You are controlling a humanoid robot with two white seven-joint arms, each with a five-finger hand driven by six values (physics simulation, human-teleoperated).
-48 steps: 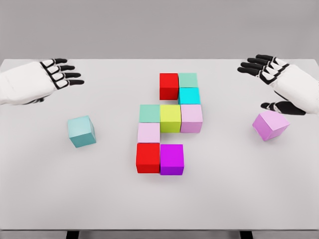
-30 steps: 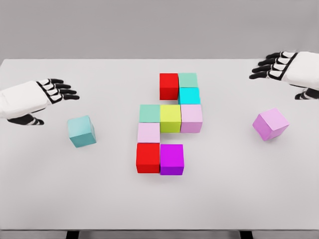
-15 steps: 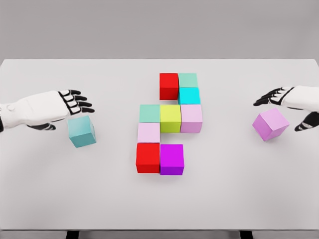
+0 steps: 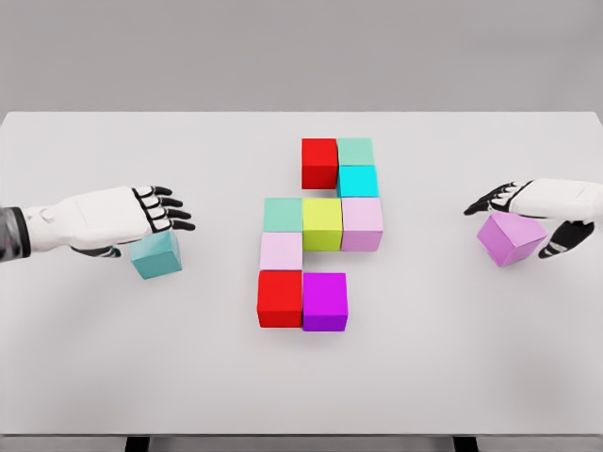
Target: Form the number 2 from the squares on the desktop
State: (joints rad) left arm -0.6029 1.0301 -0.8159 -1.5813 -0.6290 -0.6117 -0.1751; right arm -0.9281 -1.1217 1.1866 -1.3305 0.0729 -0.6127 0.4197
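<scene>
Several coloured cubes form a block in the table's middle: red (image 4: 319, 162) and pale green (image 4: 355, 151) at the top, cyan (image 4: 358, 181) below, then green (image 4: 282, 215), yellow (image 4: 322, 222) and pale pink (image 4: 362, 222), a pink one (image 4: 281, 251), and red (image 4: 280, 298) with magenta (image 4: 324, 300) at the bottom. A loose teal cube (image 4: 156, 255) lies at the left, partly under my left hand (image 4: 160, 215), whose fingers are spread just above it. A loose lilac cube (image 4: 509, 238) sits at the right; my right hand (image 4: 524, 221) straddles it, fingers open.
The white table (image 4: 301, 377) has a wide bare strip along its front edge and free room between the cube block and each loose cube. A grey wall stands behind.
Both hands have come down and inward. The left hand now hovers over the teal cube; the right hand now straddles the lilac cube. No cube has moved.
</scene>
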